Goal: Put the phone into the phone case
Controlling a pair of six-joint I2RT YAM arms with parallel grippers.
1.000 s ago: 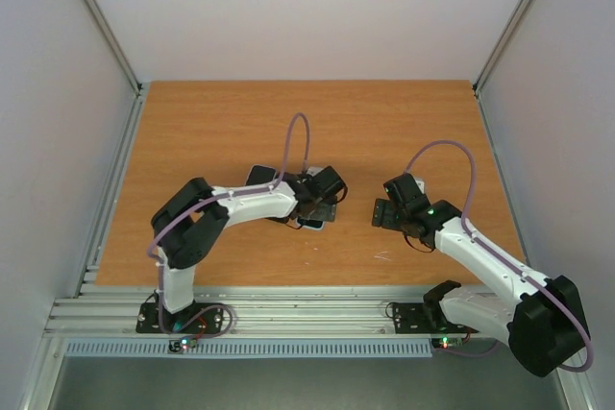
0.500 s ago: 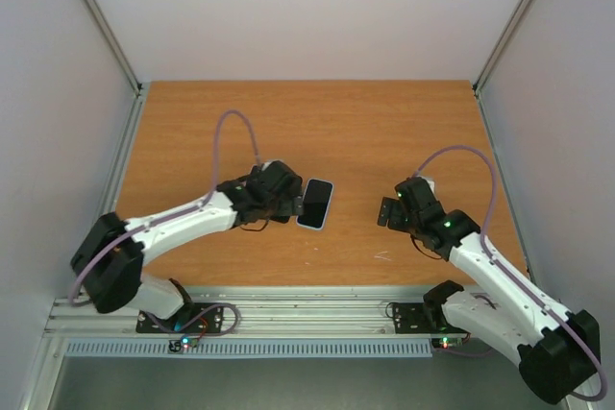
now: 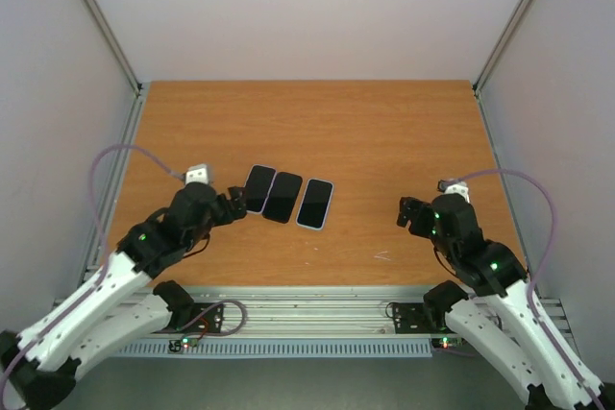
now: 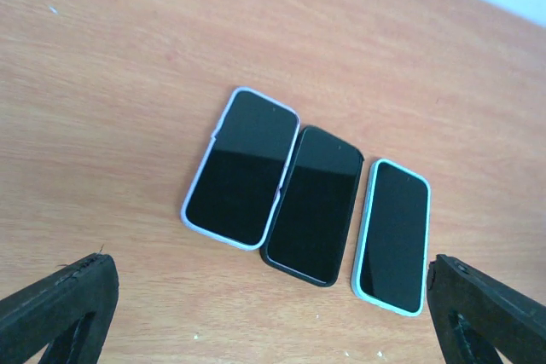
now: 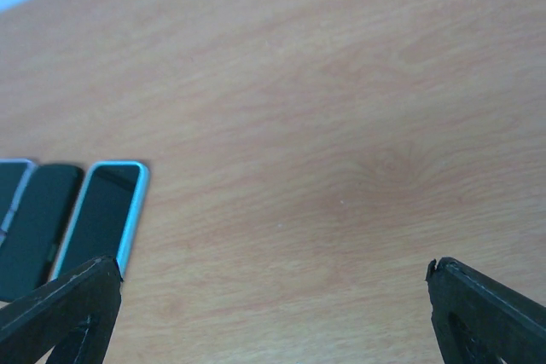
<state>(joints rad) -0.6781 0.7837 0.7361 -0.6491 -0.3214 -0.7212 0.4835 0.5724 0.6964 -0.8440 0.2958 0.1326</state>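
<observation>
Three cased phones lie face up in a row on the wooden table (image 3: 384, 122), just toward 7 o'clock of its middle in the top view. The row runs from 9 to 3 o'clock, and each phone's long axis leans slightly toward 1 o'clock.

- **Lavender-cased phone** (image 3: 258, 187) (image 4: 241, 168): this sits at the 9 o'clock end of the row.
- **Black-cased phone** (image 3: 282, 196) (image 4: 314, 204): this sits in the middle, its edge touching the lavender one.
- **Light-blue-cased phone** (image 3: 315, 203) (image 4: 393, 236) (image 5: 101, 215): this sits at the 3 o'clock end, just beside the black one. Its dark screen sits inside the pale blue rim of its case, so the phone is in the case.

The left fingers (image 3: 233, 205) (image 4: 60, 309) are spread wide and hold nothing. They sit at about 8 o'clock of the lavender-cased phone, near it but clear of it. In the left wrist view the two black tips stand at the bottom corners, with all three phones lying beyond the gap between them.

The right fingers (image 3: 411, 213) (image 5: 486, 313) are also spread wide and empty. They sit well apart from the row, at about 3 to 4 o'clock of the light-blue-cased phone. The right wrist view shows bare table (image 5: 341, 83) between the tips. The light-blue-cased phone lies at 9 o'clock in that view, with the black-cased phone partly cut off at the edge.
</observation>
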